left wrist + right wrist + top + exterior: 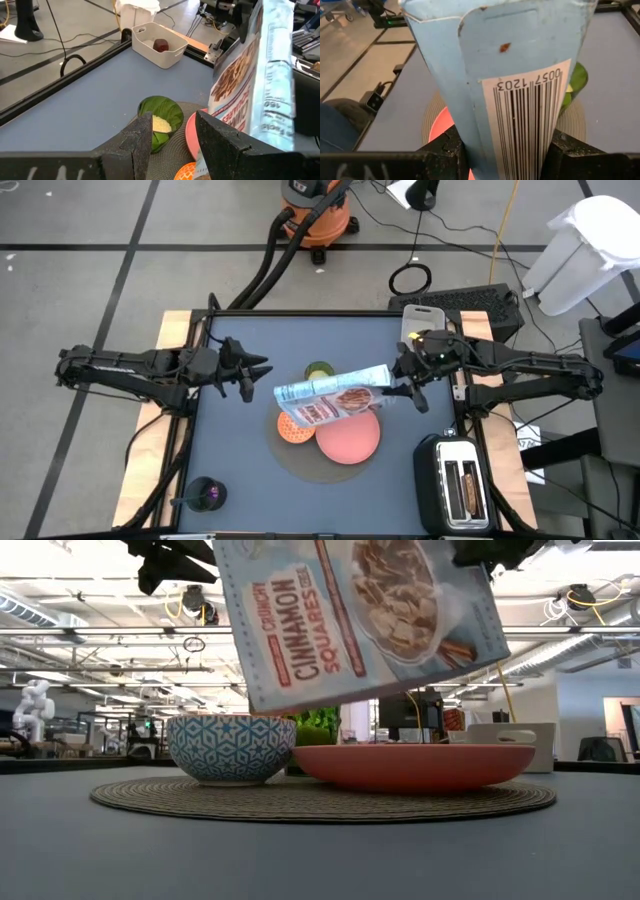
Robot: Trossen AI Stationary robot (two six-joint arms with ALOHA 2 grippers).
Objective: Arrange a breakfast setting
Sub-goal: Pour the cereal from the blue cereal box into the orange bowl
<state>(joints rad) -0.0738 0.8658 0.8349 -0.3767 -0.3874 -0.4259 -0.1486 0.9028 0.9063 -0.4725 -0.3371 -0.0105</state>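
Note:
My right gripper [405,387] is shut on the blue cereal box [330,395], which is held in the air above the round woven mat [300,465]. On the mat stand the small bowl [297,428], orange inside and blue-patterned outside [232,748], the pink plate [350,437] and the green cup [320,370]. The box's free end slants down over the bowl. My left gripper [252,375] is open and empty, left of the mat, and the cup shows just beyond its fingers in the left wrist view [160,120]. The dark-red fruit [161,46] lies in a white bin. My right gripper pinches the box between its two fingers [451,150] at the barcode end [520,105], the end toward the table's right. The fingers come level from the right. The box is lifted clear and tilted, its printed face [360,610] toward the near edge and its free corner [250,700] lowest, above the bowl.
A white bin [425,320] sits at the far right corner. A black toaster [455,490] with brown slices in its slots stands at the near right. A dark cup holding something purple [205,495] stands at the near left. Bare table lies left of and in front of the mat.

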